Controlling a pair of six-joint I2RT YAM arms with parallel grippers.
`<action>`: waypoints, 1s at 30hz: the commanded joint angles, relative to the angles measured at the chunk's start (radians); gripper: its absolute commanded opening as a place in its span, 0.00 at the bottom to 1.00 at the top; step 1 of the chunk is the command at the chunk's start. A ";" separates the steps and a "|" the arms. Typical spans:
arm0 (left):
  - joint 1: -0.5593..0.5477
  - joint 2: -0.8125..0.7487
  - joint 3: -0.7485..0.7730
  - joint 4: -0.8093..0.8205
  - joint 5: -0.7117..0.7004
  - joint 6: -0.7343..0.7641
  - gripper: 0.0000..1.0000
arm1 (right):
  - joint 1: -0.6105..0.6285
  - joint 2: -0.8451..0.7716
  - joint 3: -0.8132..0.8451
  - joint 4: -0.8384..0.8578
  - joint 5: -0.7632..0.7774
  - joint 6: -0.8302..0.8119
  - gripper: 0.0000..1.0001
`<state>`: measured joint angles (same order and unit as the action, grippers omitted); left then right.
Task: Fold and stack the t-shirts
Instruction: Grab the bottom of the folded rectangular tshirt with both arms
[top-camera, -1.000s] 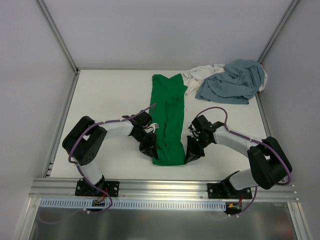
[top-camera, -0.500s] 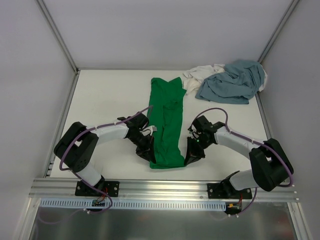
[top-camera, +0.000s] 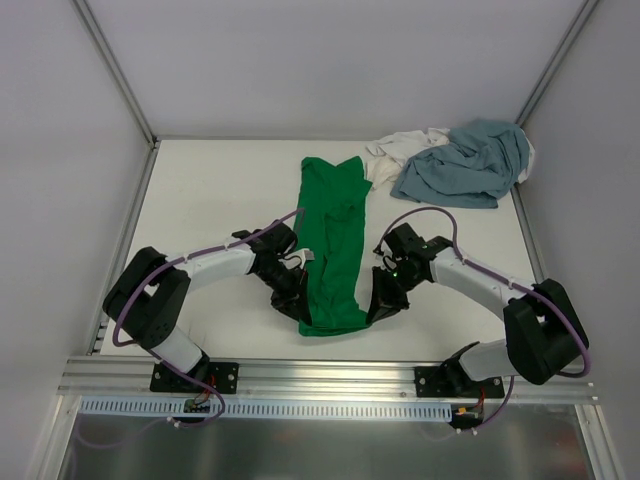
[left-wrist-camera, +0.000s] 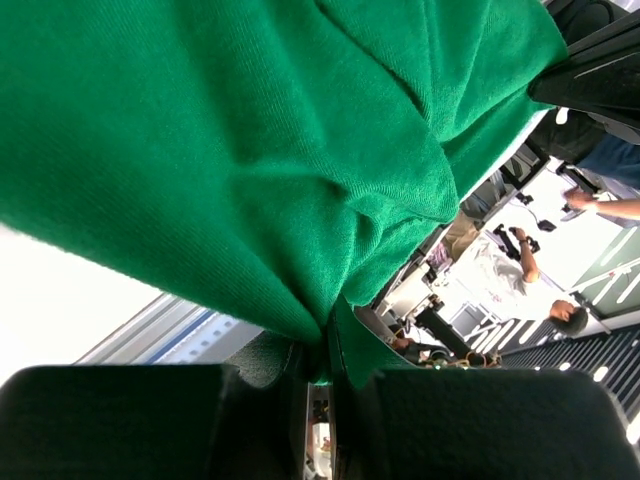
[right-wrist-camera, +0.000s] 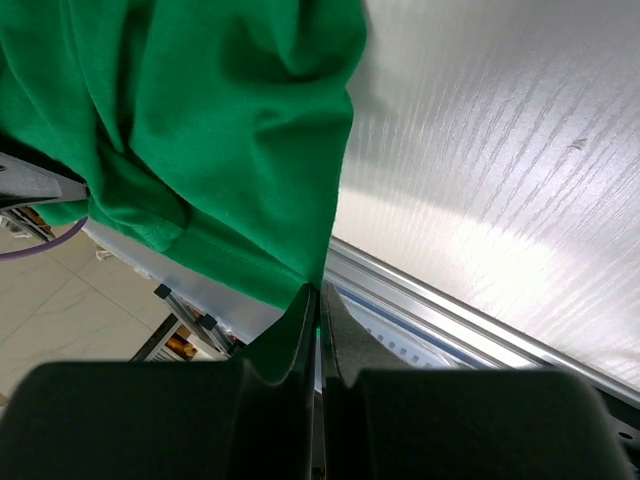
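White tabletop (top-camera: 220, 190) w/ a matt, faintly grained surface, closed in by plain pale walls, an aluminium rail (top-camera: 330, 372) at the near edge; only cloth lies on it. The green shirt (top-camera: 335, 240) is in the middle as a long narrow strip, sides already folded in, running from far to near; the knit is fine and soft and makes round folds, not sharp creases. Left arm (top-camera: 225, 265) and right arm (top-camera: 470, 280) reach in low from both sides to the near end of the strip; left jaws are closed tight on the near-left corner, right jaws closed tight on the near-right corner; in each wrist view a thin bunch of green knit goes between the black fingers (left-wrist-camera: 150, 420) and the rest spreads out above like a tent. I think one corner per arm is so the hem is stretched straight and approx. level when the near end is carried toward the far end for the next fold; the wrist views look under the cloth, so this end seems lifted off the tabletop, but how much I cannot tell. The blue shirt (top-camera: 465, 165) is a crumpled heap in the far-right corner, partly on the white shirt (top-camera: 400, 148), also crumpled; both well apart from the arms, prob. parked there to leave room; neither is folded, so the task looks at an early stage.
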<state>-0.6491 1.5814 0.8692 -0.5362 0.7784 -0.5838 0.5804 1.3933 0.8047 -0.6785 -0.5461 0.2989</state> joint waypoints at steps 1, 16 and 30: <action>-0.011 -0.012 0.008 -0.031 -0.004 0.015 0.02 | 0.003 0.003 0.028 -0.041 0.003 -0.021 0.02; -0.009 -0.080 0.010 -0.061 -0.114 0.064 0.99 | 0.001 0.007 0.063 -0.084 0.054 -0.066 1.00; 0.006 -0.195 0.246 0.234 -0.488 0.136 0.97 | -0.002 0.381 0.709 -0.139 0.042 -0.152 0.99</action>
<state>-0.6464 1.3930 1.0473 -0.3649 0.3889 -0.5133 0.5804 1.6733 1.3712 -0.7864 -0.4767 0.1902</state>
